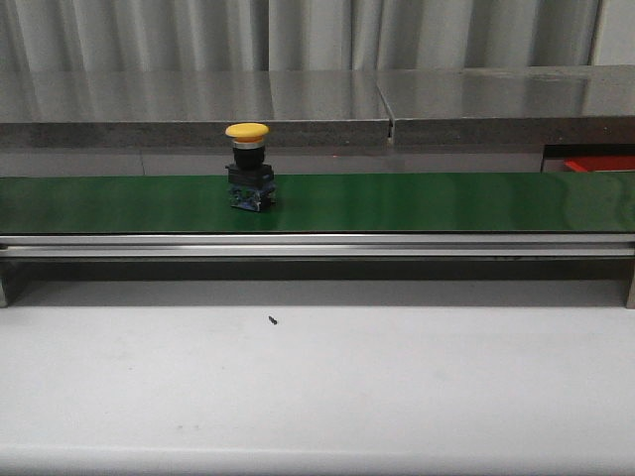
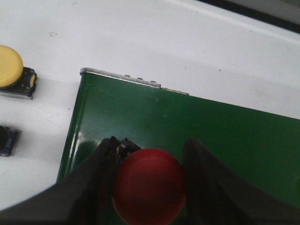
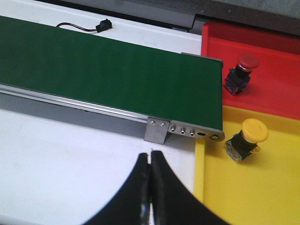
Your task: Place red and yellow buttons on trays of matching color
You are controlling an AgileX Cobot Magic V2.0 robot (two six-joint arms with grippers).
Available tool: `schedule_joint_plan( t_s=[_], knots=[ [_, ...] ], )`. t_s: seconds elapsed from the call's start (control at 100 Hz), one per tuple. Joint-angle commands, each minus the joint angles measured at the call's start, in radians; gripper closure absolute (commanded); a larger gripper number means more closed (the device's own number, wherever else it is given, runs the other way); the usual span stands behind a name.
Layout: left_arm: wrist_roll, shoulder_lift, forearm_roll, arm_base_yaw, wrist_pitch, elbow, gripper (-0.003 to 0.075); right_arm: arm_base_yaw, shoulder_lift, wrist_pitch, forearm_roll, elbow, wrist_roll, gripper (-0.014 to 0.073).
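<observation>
A red button (image 2: pixel 148 187) sits between the fingers of my left gripper (image 2: pixel 151 141), which is shut on it over the end of the green belt (image 2: pixel 211 136). In the front view a yellow button (image 1: pixel 247 164) stands upright on the belt (image 1: pixel 417 203), with neither gripper in sight. My right gripper (image 3: pixel 150 157) is shut and empty above the white table, just before the belt's other end. Past that end lie the red tray (image 3: pixel 276 51), holding a red button (image 3: pixel 241 72), and the yellow tray (image 3: pixel 262 197), holding a yellow button (image 3: pixel 246 138).
On the white table by the left gripper, a yellow button (image 2: pixel 9 70) and a dark piece (image 2: pixel 6 140) rest beside the belt. A small black speck (image 1: pixel 271 319) lies on the front table. A cable plug (image 3: pixel 103 23) sits behind the belt. A grey stone counter (image 1: pixel 317 99) runs along the back.
</observation>
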Motion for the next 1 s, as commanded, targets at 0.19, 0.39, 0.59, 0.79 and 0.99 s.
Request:
schedule_joint_plan(
  t_s=[0.19,0.39,0.59,0.79,0.99],
  knots=[
    [-0.001,-0.023,-0.019,-0.009,-0.017,-0.035,0.0471,0.001,-0.001,-0.062,0.014,-0.027,-0.005,0.0662],
    [0.002,-0.023,-0.019,-0.009,-0.013,-0.035,0.0110,0.001,-0.001,-0.062,0.014,-0.027,-0.005,0.0662],
    [0.025,-0.027,-0.052,-0.009,-0.019,-0.035,0.0090,0.001,-0.001,-0.062,0.014,-0.027,-0.005,0.0662],
    [0.132,-0.102,-0.186,-0.009,-0.062,-0.035,0.0090,0.001,-0.001,-0.062,0.014,-0.027,-0.005,0.0662],
    [0.209,-0.210,-0.206,-0.036,-0.105,-0.033,0.0090,0.001,-0.001,-0.062,0.014,-0.027,-0.005,0.0662]
  ],
)
